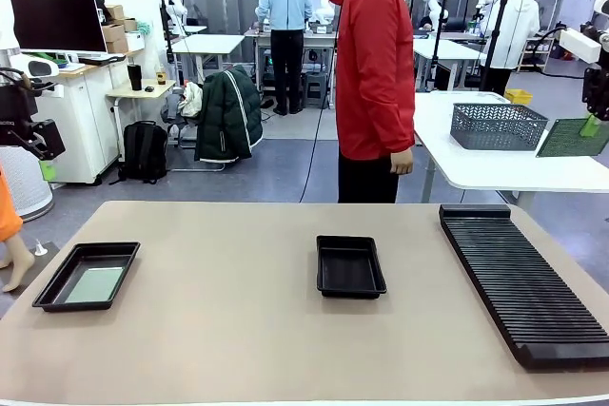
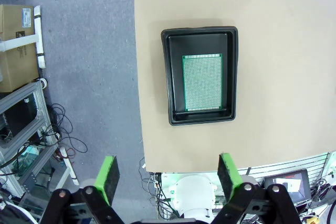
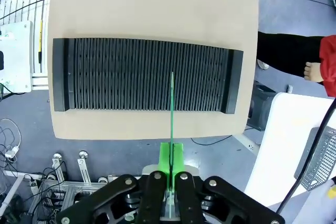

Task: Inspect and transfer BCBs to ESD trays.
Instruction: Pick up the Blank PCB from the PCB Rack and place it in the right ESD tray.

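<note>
Two black ESD trays lie on the table. The left tray point(image 1: 57, 282) point(image 2: 173, 77) holds a green BCB point(image 1: 95, 284) point(image 2: 202, 82) flat on its floor, while the middle tray point(image 1: 350, 265) has a bare floor. My left gripper point(image 2: 168, 177) hangs open high above the left tray, with nothing between its fingers; it is at the left edge point(image 1: 43, 154) in the front view. My right gripper point(image 3: 171, 161) point(image 1: 592, 124) is shut on a second BCB point(image 3: 171, 103) point(image 1: 574, 137), held up high at the right and seen edge-on over the rack.
A long black slotted rack point(image 1: 523, 282) point(image 3: 147, 74) lies along the table's right side. A person in a red hoodie point(image 1: 376, 73) stands at the far edge. Behind them, a white table carries a grey mesh basket point(image 1: 497, 125).
</note>
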{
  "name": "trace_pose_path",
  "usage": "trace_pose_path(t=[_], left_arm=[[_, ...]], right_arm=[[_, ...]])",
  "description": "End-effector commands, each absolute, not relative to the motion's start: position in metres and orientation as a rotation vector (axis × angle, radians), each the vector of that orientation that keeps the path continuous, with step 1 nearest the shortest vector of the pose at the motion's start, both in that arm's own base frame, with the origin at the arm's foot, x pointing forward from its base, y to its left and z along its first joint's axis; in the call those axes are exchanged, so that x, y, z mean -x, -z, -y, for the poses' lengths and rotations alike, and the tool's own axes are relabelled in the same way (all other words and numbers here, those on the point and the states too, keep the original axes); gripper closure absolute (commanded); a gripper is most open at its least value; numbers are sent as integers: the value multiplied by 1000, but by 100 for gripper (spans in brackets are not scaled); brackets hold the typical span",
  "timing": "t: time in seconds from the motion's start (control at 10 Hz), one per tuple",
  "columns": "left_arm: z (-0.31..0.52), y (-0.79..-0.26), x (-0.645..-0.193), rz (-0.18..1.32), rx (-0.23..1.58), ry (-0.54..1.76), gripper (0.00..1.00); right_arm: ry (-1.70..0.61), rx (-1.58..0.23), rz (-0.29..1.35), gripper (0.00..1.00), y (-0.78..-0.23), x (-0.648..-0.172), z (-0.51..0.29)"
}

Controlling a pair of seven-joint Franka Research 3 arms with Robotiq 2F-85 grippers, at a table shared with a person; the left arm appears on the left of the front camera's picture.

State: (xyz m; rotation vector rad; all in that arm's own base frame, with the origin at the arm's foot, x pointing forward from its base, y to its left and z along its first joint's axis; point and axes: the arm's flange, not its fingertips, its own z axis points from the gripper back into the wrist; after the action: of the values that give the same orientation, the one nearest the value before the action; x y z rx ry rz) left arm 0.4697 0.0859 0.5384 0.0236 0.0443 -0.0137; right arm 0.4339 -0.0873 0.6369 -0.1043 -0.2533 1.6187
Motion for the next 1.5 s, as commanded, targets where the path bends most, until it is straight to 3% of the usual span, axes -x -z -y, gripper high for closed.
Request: trace_pose_path(t=[0.0,0.6,1.1,1.4], left_arm=[[-87,-538,-470,-41,-24,13,0],[-87,-538,-470,-41,-24,13,0],[-87,-538,-470,-41,-24,13,0],[-87,-538,-470,-41,-24,13,0]], right_arm=[[-1620,101,251,100,-635,-434,87],[-1619,103,253,98,-637,-434,87],[-1115,-146,130,98,-611,-461,45],[-797,-310,83,98,-583,-448,21]])
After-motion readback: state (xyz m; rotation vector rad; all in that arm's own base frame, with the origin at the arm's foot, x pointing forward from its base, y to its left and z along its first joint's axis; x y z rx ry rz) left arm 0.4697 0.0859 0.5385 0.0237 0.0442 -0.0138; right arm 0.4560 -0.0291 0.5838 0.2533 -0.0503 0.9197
